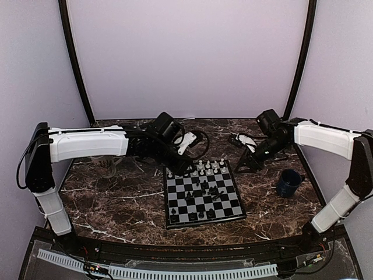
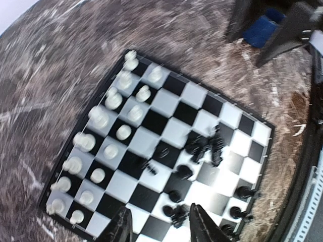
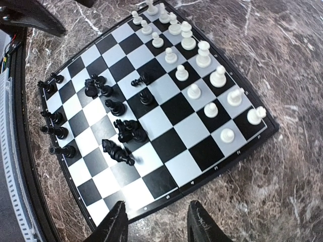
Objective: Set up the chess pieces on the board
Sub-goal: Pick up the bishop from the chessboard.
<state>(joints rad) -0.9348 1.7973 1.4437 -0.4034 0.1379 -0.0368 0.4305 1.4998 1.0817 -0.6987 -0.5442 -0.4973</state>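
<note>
While both jaws gape, board (image 1: 183,195) under L, just beside R.

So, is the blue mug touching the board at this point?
Apart. The top external view shows the blue mug standing to the right of the board, with a strip of bare marble table between them.
</note>
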